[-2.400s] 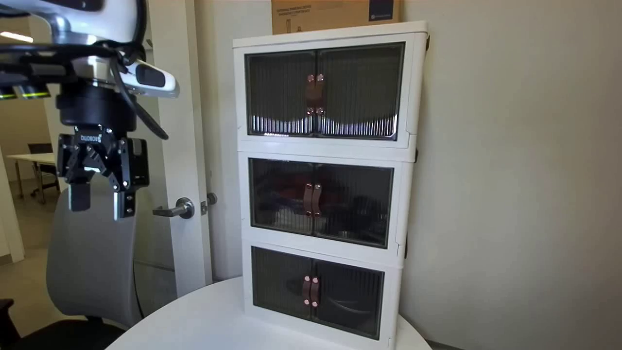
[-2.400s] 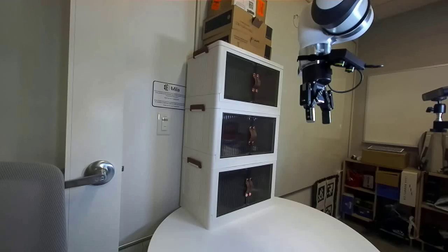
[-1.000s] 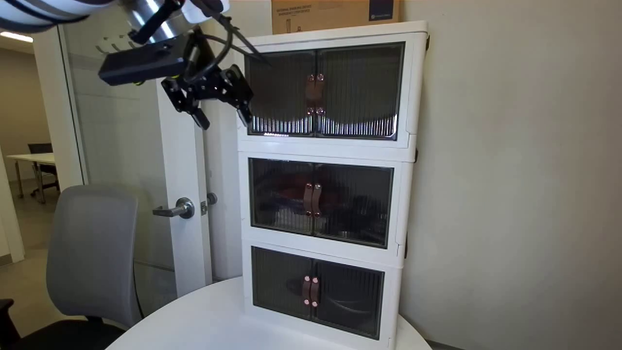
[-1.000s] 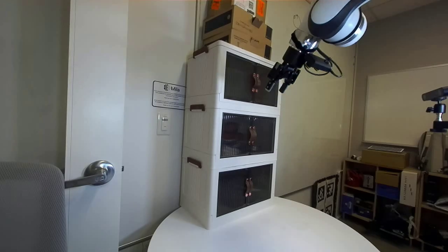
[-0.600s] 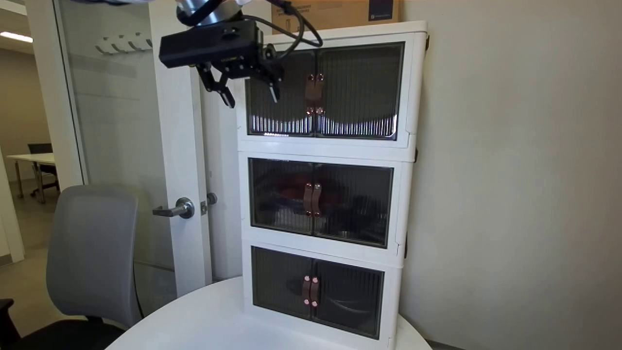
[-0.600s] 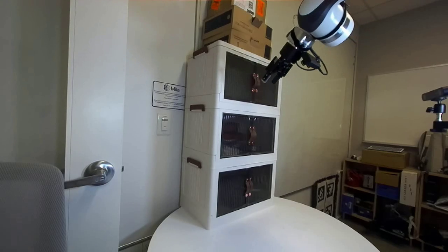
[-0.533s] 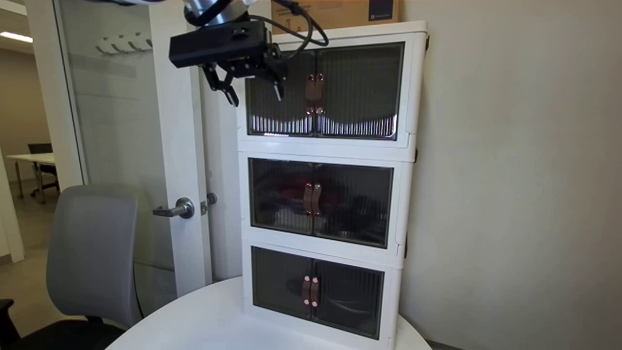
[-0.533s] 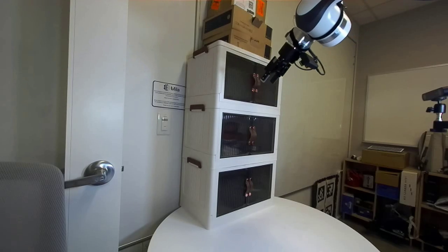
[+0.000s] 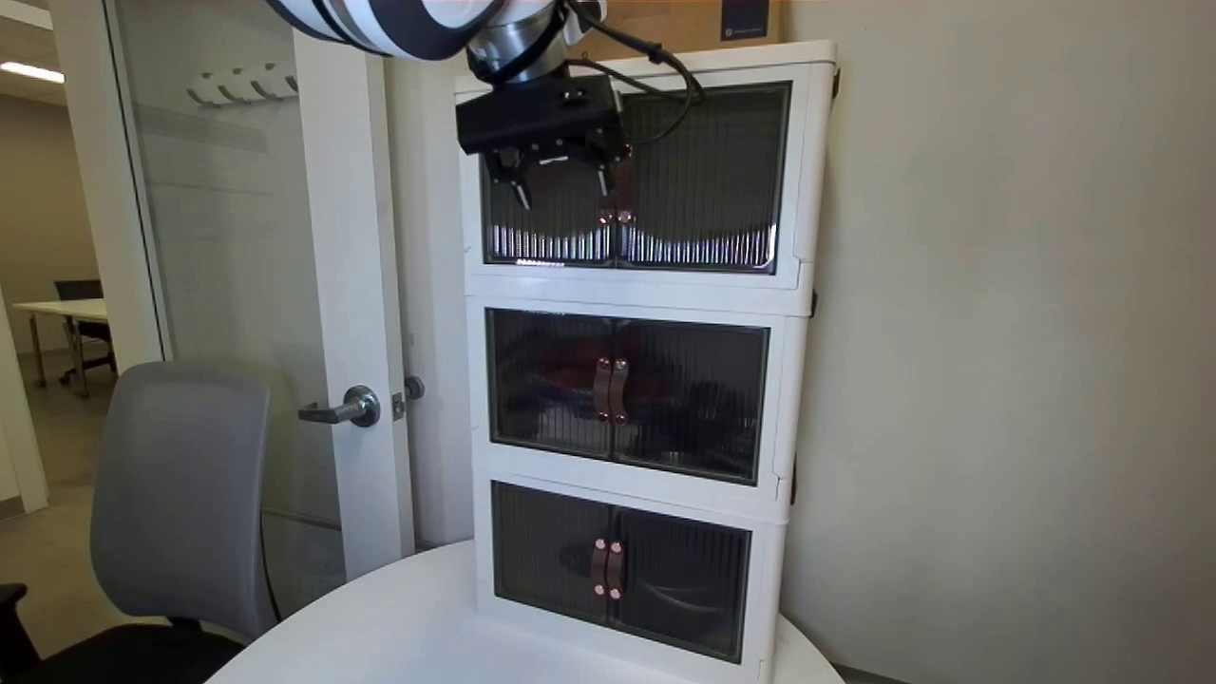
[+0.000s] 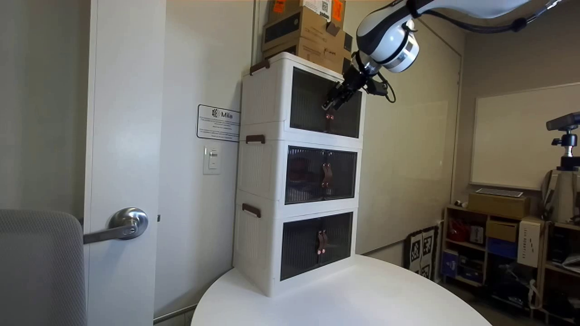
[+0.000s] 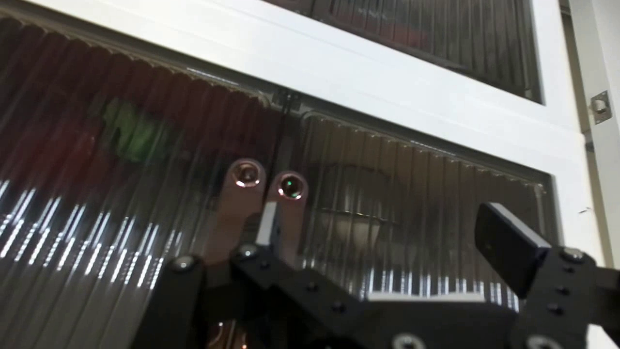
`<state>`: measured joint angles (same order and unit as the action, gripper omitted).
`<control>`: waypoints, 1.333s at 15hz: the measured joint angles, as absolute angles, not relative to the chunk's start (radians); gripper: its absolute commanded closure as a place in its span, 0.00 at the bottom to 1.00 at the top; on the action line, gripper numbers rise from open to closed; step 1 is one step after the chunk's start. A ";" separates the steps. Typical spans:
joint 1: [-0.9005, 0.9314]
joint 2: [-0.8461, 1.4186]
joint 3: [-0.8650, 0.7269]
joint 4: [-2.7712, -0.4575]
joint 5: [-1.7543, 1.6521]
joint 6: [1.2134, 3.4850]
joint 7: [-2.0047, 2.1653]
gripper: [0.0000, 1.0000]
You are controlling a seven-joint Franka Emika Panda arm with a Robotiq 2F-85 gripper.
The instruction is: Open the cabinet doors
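In an exterior view the end effector [image 9: 564, 193] hung before the top tier of the white three-tier cabinet [image 9: 636, 296], released, its jaws standing well apart. The cabinet doors [image 9: 708, 190], a closed pair, were directly behind it. The cabinet's side edge ran just to its left as seen there; farther left stood the room door [image 9: 351, 247] and a grey office chair [image 9: 180, 475]. Well below it was the round tabletop [image 9: 389, 617], with open height between the two in front of the cabinet. Beneath it, too, were four lower-tier doors [image 9: 684, 399], two to a tier, making six in all.

In an exterior view the end effector slanted down before the seam of the top pair; contact could not be told. At least three cardboard cartons [image 10: 312, 40] rose above it, and three brown side grips [image 10: 255, 139] lay to its left. Room to move stretched to its right, toward a whiteboard [image 10: 516, 136].

In the wrist view one finger [image 11: 268, 225] overlapped two reddish-brown strap handles [image 11: 235, 211]; the other stood near the tier's white frame. One ribbed panel showed between them, and a blurred green shape [image 11: 133, 128] behind the second.
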<state>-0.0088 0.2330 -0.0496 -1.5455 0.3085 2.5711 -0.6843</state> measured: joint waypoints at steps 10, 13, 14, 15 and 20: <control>-0.105 0.431 0.037 -1.246 0.281 2.452 -0.609 0.00; -0.105 0.439 0.034 -1.222 0.280 2.422 -0.572 0.00; -0.104 0.440 0.034 -1.218 0.280 2.417 -0.558 0.00; -0.104 0.440 0.034 -1.217 0.280 2.418 -0.544 0.00; -0.065 0.425 0.013 -1.278 0.216 2.555 -0.441 0.00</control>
